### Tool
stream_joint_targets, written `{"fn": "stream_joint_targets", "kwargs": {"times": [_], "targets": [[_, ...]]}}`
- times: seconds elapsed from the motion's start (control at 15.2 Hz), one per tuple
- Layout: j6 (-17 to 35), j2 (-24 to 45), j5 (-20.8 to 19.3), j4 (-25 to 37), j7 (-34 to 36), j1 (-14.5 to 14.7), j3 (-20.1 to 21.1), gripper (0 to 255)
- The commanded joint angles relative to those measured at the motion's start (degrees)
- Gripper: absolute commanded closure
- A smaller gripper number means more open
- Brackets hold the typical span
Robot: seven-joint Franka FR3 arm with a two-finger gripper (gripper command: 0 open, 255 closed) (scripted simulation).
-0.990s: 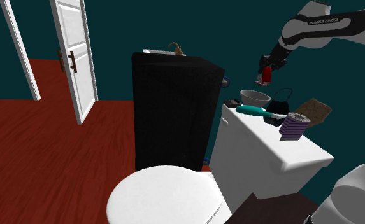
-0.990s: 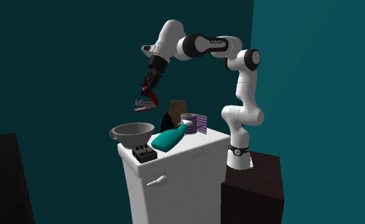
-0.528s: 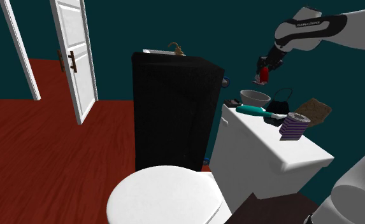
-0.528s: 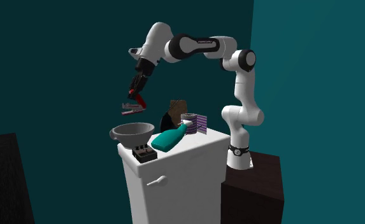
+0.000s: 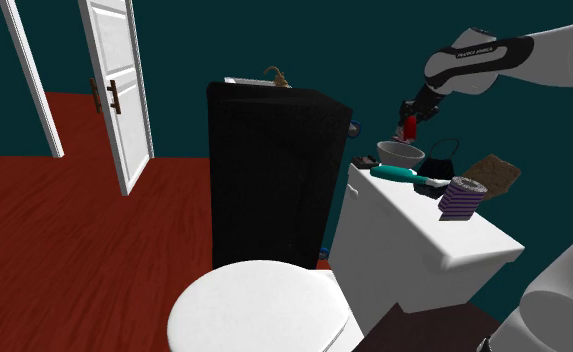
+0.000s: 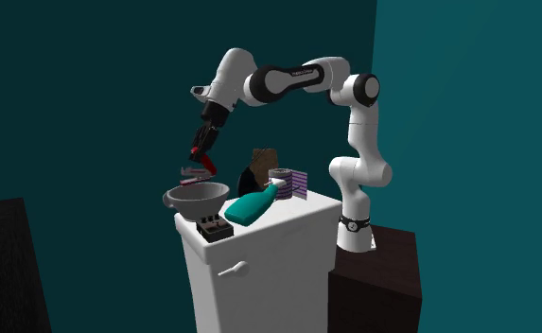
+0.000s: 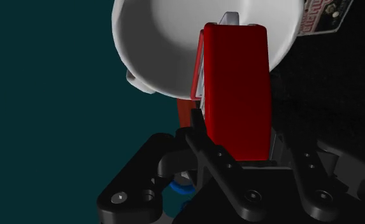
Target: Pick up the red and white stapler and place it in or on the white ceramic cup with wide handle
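The red and white stapler sits clasped between my black fingers, so my gripper is shut on it. In the second exterior view the gripper holds the stapler hanging just above the wide white bowl-like cup on the toilet tank. The shoulder view has the gripper and stapler a little above the cup. Beyond the stapler, the cup's white inside lies directly below.
On the white tank lie a teal bottle, a purple striped cup, a brown object and a black item. A small black box sits near the tank's front. A black cabinet and white toilet lid stand nearby.
The arm has carried the stapler toward the second exterior view's left and lowered it, from higher above the cup to just over it. The grip stays shut.
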Motion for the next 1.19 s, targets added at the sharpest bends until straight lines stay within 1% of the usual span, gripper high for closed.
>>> {"fn": "stream_joint_targets", "kwargs": {"times": [0.0,0.26,0.79,0.86,1.12], "targets": [[1.7,-0.2,0.0,-1.9,-0.1,0.0,0.0,255],[4.7,0.1,0.5,-4.6,-0.6,0.0,0.0,255],[4.9,0.1,0.5,-4.8,-0.6,0.0,0.0,255],[4.9,0.1,0.5,-4.8,-0.6,0.0,0.0,0],[4.9,0.1,0.5,-4.8,-0.6,0.0,0.0,0]]}}
